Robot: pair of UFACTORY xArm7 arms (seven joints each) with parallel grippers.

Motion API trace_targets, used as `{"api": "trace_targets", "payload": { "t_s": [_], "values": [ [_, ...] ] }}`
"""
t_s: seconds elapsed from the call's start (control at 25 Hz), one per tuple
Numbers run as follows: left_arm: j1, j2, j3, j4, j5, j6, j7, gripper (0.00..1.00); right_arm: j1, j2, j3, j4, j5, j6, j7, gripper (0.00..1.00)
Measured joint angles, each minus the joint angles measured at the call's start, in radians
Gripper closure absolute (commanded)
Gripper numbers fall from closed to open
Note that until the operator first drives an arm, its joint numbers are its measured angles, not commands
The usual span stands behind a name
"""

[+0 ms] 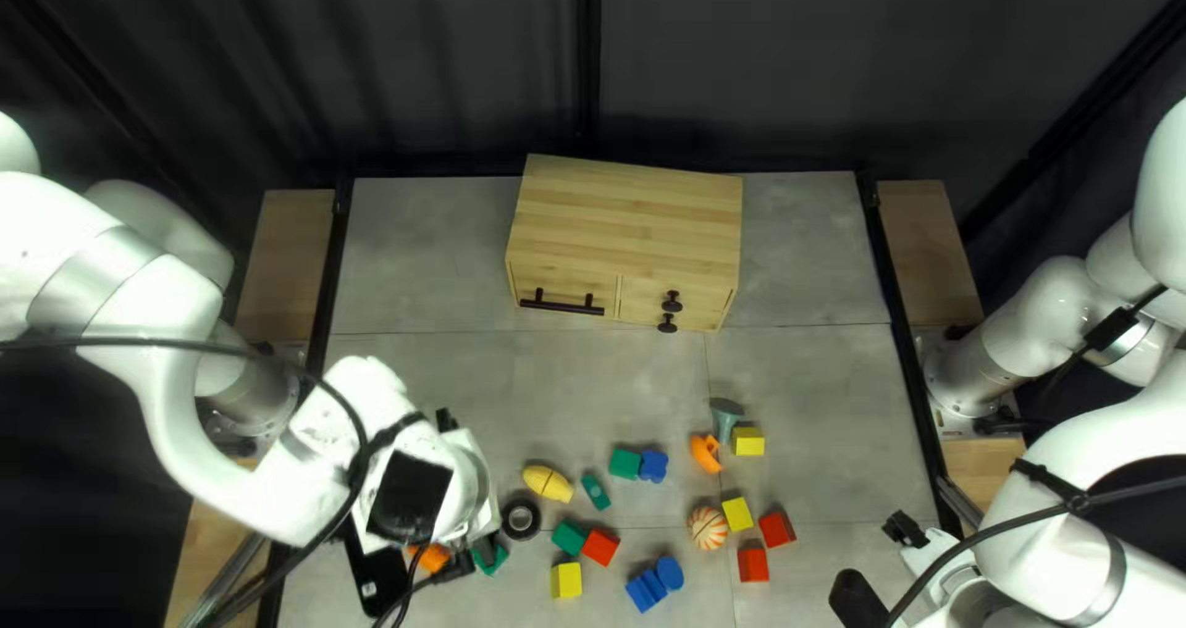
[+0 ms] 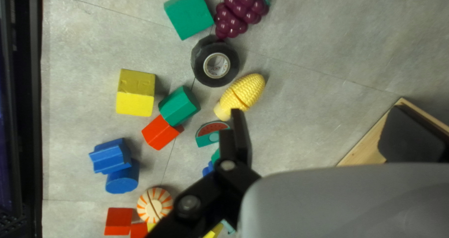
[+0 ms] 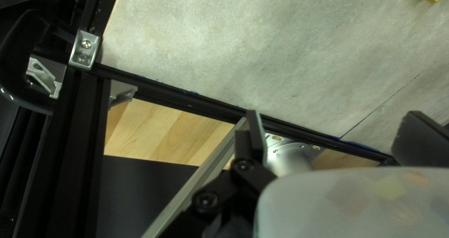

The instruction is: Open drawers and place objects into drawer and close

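Drawer cabinet [image 1: 630,227], pale wood, sat toward the far edge of the table [image 1: 426,251], turned a bit askew, dark curtain [image 1: 741,60] behind. Left arm [image 1: 136,282] reached in over the near left part of the table; right arm [image 1: 1050,511] hung by the near right corner. Left tool [image 1: 457,565] was wide, fingers well apart, over the near left clutter. Right tool [image 1: 880,564] was wide too, near the table's right rail [image 3: 187,97]. Cabinet front looked flush: black bar handle [image 1: 560,302] on the left section, two dark knobs [image 1: 671,301] on the right one.

Loose stuff, all on the near half. Purple grapes [image 2: 238,11] lay just beside a green cube [image 2: 188,13], with the black tape roll [image 2: 215,62] by both. Yellow corn [image 1: 547,482] came next, near the tape. Green block [image 1: 568,537] touched a red block [image 1: 601,547]; yellow block [image 1: 566,580] was close by. Blue blocks [image 1: 645,589] sat as a touching pair. Grey-green funnel-like piece [image 1: 725,418] stood beside another yellow block [image 1: 749,440], orange curved piece [image 1: 706,453] near them. Striped ball [image 1: 708,528] was near two more red blocks [image 1: 752,564]. Small watermelon slice [image 1: 596,491] lay near the corn.
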Motion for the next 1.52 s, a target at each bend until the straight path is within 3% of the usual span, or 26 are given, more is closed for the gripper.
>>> {"api": "trace_targets", "payload": {
  "t_s": [0.24,0.4,0.64,0.8,1.04,1.28,1.52],
  "values": [
    [-0.014,-0.018,-0.012,-0.022,-0.060,0.015,-0.061,0.00,0.000,0.000,0.000,0.000,0.000,0.000,0.000,0.00],
    [-0.001,-0.070,-0.012,-0.075,-0.065,-0.020,-0.177,0.00,0.000,0.000,0.000,0.000,0.000,0.000,0.000,0.00],
    [0.052,-0.155,-0.034,-0.178,-0.055,-0.083,-0.598,0.00,0.000,0.000,0.000,0.000,0.000,0.000,0.000,0.00],
    [0.090,-0.134,-0.070,-0.165,-0.029,-0.050,-0.812,0.00,0.000,0.000,0.000,0.000,0.000,0.000,0.000,0.00],
    [0.095,-0.130,-0.075,-0.161,-0.024,-0.044,-0.832,0.00,0.000,0.000,0.000,0.000,0.000,0.000,0.000,0.00],
    [0.142,-0.171,-0.005,-0.147,-0.045,-0.031,-0.812,0.00,0.000,0.000,0.000,0.000,0.000,0.000,0.000,0.00],
    [0.227,-0.220,0.055,-0.166,-0.169,0.010,-1.093,0.00,0.000,0.000,0.000,0.000,0.000,0.000,0.000,0.00]
  ]
}}
